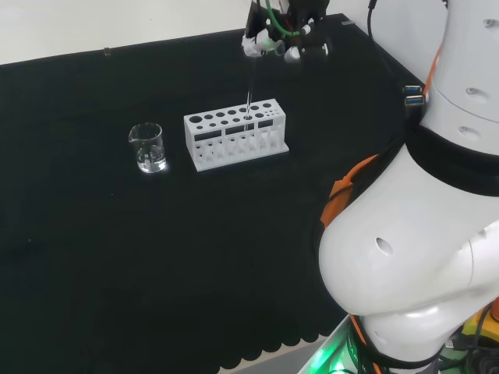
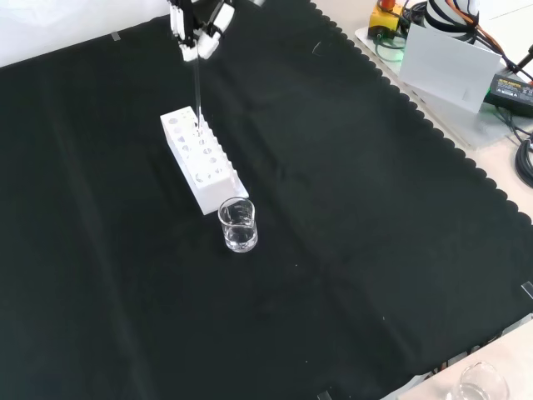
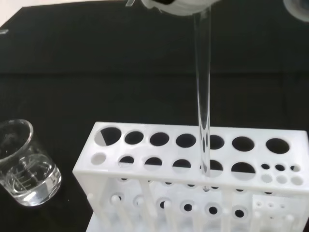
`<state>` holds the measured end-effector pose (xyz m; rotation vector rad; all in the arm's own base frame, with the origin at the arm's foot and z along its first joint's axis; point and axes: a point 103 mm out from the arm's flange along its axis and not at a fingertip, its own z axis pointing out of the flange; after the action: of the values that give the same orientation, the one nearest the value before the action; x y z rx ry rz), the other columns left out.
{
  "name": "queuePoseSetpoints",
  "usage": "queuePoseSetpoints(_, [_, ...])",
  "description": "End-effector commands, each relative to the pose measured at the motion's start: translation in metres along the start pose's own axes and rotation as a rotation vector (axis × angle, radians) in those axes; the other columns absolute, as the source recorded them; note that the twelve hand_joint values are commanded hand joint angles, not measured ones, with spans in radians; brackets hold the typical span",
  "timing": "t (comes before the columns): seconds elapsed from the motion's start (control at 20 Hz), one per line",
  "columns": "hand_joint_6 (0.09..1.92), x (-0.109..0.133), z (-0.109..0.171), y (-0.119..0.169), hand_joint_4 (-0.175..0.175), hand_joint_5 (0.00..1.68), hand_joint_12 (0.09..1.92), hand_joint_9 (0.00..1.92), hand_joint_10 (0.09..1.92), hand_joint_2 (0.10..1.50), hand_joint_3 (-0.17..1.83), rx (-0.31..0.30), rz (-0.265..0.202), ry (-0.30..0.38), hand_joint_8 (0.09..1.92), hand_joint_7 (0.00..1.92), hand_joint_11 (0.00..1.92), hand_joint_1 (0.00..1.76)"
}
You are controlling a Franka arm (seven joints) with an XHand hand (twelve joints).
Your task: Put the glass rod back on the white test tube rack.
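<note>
A white test tube rack (image 1: 235, 134) (image 2: 200, 158) (image 3: 193, 179) with several round holes stands on the black cloth. The clear glass rod (image 1: 250, 86) (image 2: 198, 87) (image 3: 203, 96) hangs upright over the rack, and its lower end has gone into one of the rack's holes. The hand (image 1: 284, 43) (image 2: 198, 29) is above the rack at the far edge of the cloth, with its fingers pinched on the rod's upper end. A blurred white part of the hand (image 3: 178, 6) shows in the wrist view.
A small glass beaker (image 1: 147, 148) (image 2: 238, 225) (image 3: 21, 164) with a little clear liquid stands next to the rack's end. The arm's white links (image 1: 421, 234) rise at the right of the head view. Another glass vessel (image 2: 479, 385) and equipment lie off the cloth's edge.
</note>
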<state>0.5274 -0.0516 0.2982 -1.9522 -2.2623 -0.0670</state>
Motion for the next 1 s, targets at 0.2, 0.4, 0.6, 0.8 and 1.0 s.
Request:
queuePoseSetpoints(0.2, [0.09,0.020,0.018,0.023,-0.175,1.46,0.39,1.86,0.26,1.04,-0.17,0.017,-0.037,-0.006,0.58,1.39,1.73,1.33])
queuePoseSetpoints(0.4, [0.09,0.022,0.023,0.030,-0.175,1.46,0.39,1.86,0.26,1.04,-0.17,0.022,-0.044,-0.006,0.57,1.39,1.73,1.32])
queuePoseSetpoints(0.6, [0.09,0.018,0.031,0.031,-0.175,1.46,0.39,1.86,0.26,1.04,-0.17,0.031,-0.035,-0.005,0.57,1.39,1.73,1.33])
queuePoseSetpoints(0.8, [0.09,0.013,0.038,0.029,-0.175,1.46,0.39,1.86,0.26,1.04,-0.17,0.038,-0.028,-0.002,0.57,1.39,1.73,1.33])
queuePoseSetpoints(1.0, [0.09,0.013,0.038,0.029,-0.175,1.46,0.39,1.86,0.25,1.04,-0.17,0.047,-0.023,-0.011,0.57,1.39,1.73,1.33])
